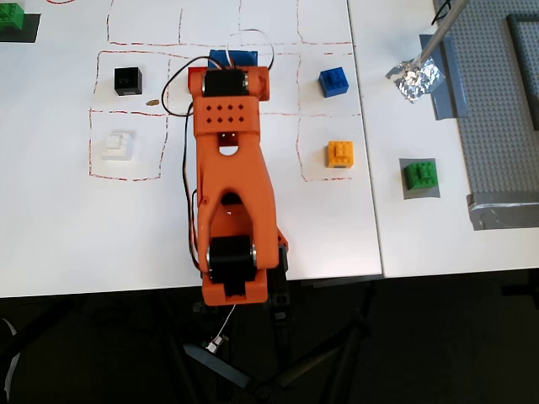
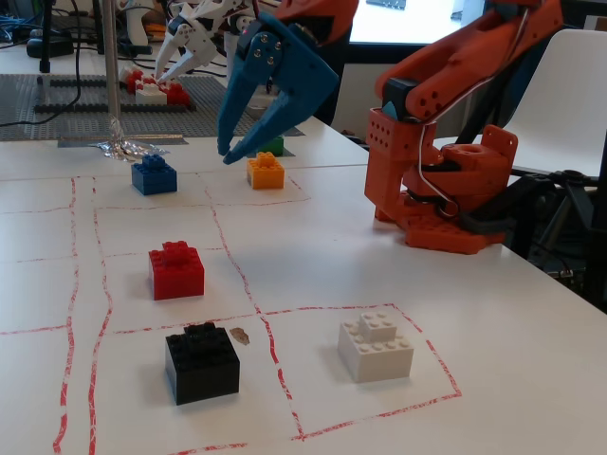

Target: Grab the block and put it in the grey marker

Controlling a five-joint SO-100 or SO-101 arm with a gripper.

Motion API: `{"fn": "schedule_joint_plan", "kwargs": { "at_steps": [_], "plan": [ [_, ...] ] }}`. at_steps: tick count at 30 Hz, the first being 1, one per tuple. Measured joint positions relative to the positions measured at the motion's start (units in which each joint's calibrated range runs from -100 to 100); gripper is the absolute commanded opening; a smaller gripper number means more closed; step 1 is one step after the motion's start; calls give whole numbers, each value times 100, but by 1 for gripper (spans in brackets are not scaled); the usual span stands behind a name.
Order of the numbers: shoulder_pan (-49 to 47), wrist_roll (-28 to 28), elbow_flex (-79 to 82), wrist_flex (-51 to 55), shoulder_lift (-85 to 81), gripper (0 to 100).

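Note:
The green block [image 1: 420, 174] sits on the grey marker [image 1: 407, 163], a grey tape square on the right of the table in the overhead view. In the fixed view only a sliver of the green block [image 2: 273, 145] shows behind the orange block. My blue gripper [image 2: 226, 155] hangs closed and empty above the table, in front of the blue and orange blocks. In the overhead view the gripper [image 1: 230, 57] is mostly hidden under the orange arm, far left of the green block.
A blue block [image 1: 334, 82], orange block [image 1: 341, 154], black block [image 1: 128, 80], white block [image 1: 116, 145] and red block [image 2: 176, 270] stand in red-lined cells. Crumpled foil [image 1: 414, 77] and a grey baseplate [image 1: 505, 109] lie at the right. Another green block [image 1: 13, 21] sits top left.

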Motion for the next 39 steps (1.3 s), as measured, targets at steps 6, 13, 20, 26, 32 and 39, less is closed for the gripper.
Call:
{"fn": "schedule_joint_plan", "kwargs": {
  "at_steps": [6, 13, 20, 26, 32, 39],
  "plan": [
    [-299, -117, 1569, -732, -1281, 0],
    [-219, -225, 2759, -788, -2226, 0],
    [-219, -225, 3156, -579, -2939, 0],
    [-219, -234, 3390, -410, -3249, 0],
    [-219, -230, 3427, -257, -3739, 0],
    [-219, -230, 3454, -177, -3773, 0]
  ]
}}
